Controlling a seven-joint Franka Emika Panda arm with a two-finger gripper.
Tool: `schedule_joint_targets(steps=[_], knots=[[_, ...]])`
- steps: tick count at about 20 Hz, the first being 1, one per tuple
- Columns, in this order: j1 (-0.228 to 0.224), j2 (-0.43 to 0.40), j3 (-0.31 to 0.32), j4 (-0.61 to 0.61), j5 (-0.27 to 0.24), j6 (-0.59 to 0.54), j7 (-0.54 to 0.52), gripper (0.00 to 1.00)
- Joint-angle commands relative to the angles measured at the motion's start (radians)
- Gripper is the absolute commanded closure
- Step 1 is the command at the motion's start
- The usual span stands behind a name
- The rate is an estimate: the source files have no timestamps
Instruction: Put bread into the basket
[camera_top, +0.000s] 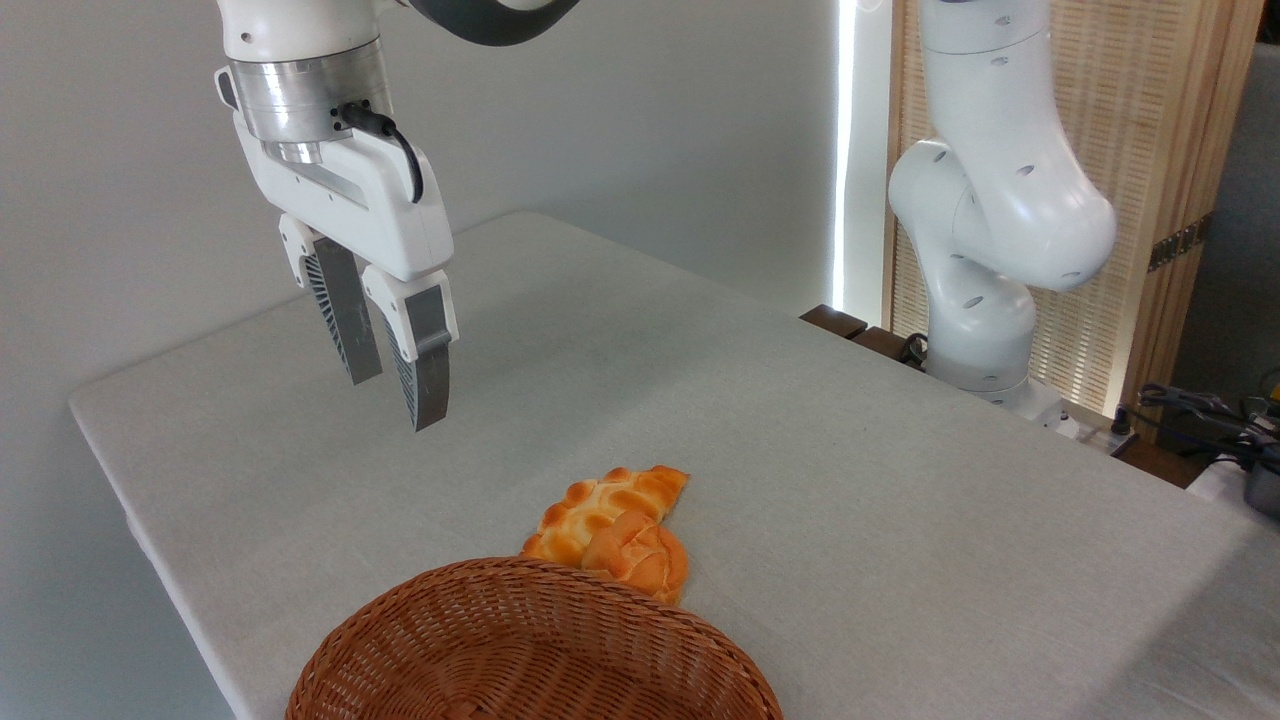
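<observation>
The bread (638, 552), a small knot-shaped bun with a glossy orange-golden crust and twisted folds, lies on the desk (850, 440) well below the fingers (395, 365) and off to their right, nearer the camera. It looks light and, judging by the shiny surface, possibly slick; whether it gives under pressure like real dough or is stiff cannot be told from here (the sheen hints at a replica, but that is a guess). The rounded body seems the best place to take hold, the fingers closing across its widest part from above, rather than on a raised fold where they could slide off.

Touching it, or just behind it, is a longer, flatter braided loaf (625, 492), so a pinch from that side risks catching both pieces. On the near side the bun sits right against the rim of the woven wicker basket (420, 625), partly hidden by it, which leaves little room for a finger there; only its right side looks free.

The fingers hang released, a wide gap between them, holding nothing, pointing down above bare desk. The white arm's base (985, 340) stands at the desk's far right edge.
</observation>
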Motion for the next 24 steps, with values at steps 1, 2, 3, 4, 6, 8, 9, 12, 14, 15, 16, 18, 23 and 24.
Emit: schedule_joint_targets(steps=[1, 2, 3, 4, 6, 8, 9, 12, 14, 15, 16, 18, 23, 24], knots=[[-0.001, -0.001, 0.014, 0.013, -0.002, -0.009, -0.017, 0.0], [-0.003, -0.001, 0.024, 0.013, -0.002, -0.009, -0.015, 0.0], [-0.003, -0.001, 0.028, 0.013, -0.002, -0.009, -0.012, 0.0], [-0.003, -0.003, 0.028, 0.013, -0.004, -0.009, -0.011, 0.0], [-0.001, -0.003, 0.028, 0.013, -0.004, -0.009, -0.011, 0.0], [-0.003, -0.003, 0.03, 0.013, -0.004, -0.009, -0.009, 0.0], [-0.001, -0.003, 0.03, 0.013, -0.004, -0.009, -0.009, 0.0], [-0.001, -0.003, 0.03, 0.013, -0.004, -0.009, -0.011, 0.0], [-0.001, -0.003, 0.03, 0.013, -0.004, -0.009, -0.009, 0.0], [-0.001, -0.003, 0.03, 0.013, -0.004, -0.009, -0.009, 0.0], [-0.001, -0.003, 0.03, 0.013, -0.004, -0.009, -0.014, 0.0], [-0.003, -0.003, 0.03, 0.013, -0.004, -0.009, -0.015, 0.0], [-0.003, -0.003, 0.028, 0.013, -0.004, -0.009, -0.02, 0.0], [-0.003, -0.003, 0.028, 0.013, -0.004, -0.009, -0.02, 0.0]])
